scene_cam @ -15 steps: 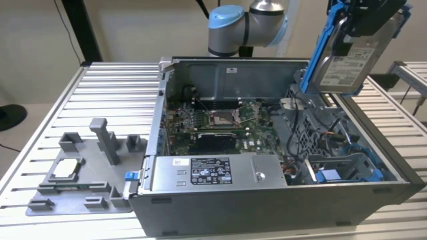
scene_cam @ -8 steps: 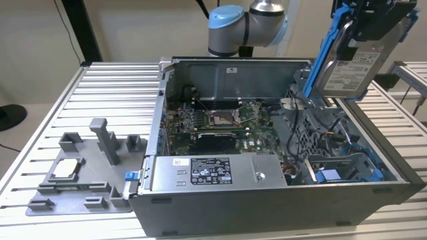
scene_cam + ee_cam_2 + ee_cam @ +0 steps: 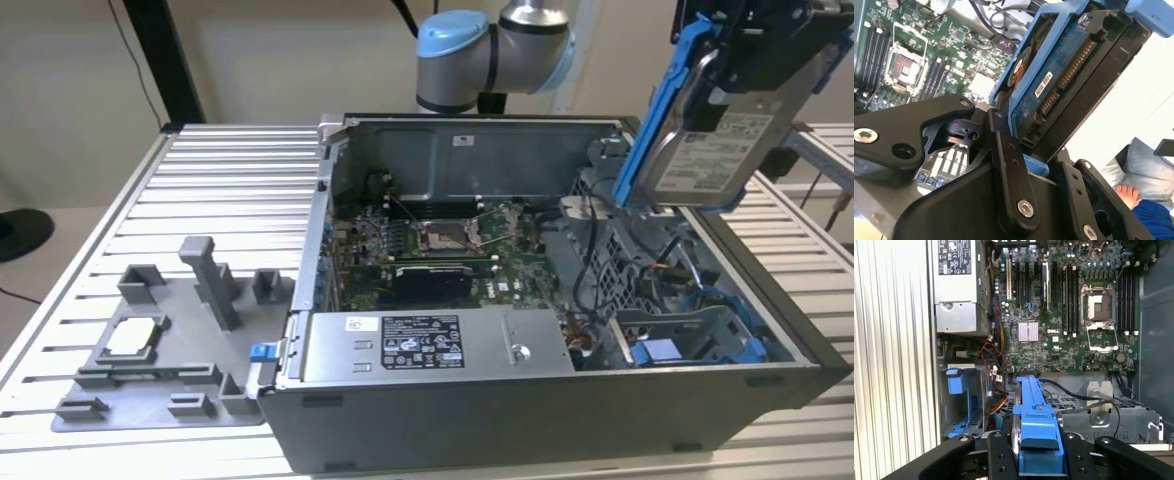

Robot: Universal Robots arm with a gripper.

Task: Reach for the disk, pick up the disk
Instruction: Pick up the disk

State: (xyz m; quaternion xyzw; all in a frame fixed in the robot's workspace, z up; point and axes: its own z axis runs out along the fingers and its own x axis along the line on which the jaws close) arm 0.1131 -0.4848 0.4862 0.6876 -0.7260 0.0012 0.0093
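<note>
One disk (image 3: 703, 140) was clamped in your hand (image 3: 1036, 452), hanging clear above the open computer case (image 3: 534, 420) at the exterior view's right, so you needed a steady, level grip on its blue rails (image 3: 1033, 405).

Open computer case (image 3: 561, 400), motherboard (image 3: 1069, 315), grey fixture tray (image 3: 147, 400), perhaps plastic

We see the matt black metal tool (image 3: 1029, 165) clamped on the silver metal disk (image 3: 727, 140), whose glossy bright blue plastic rails and white paper label catch light. Below the tool lies the open grey sheet-metal computer case (image 3: 534, 400), its green circuit board (image 3: 1064, 325) semi-glossy. Beneath it, the ribbed aluminium worktop (image 3: 214, 190) looks smooth and dull.
</note>
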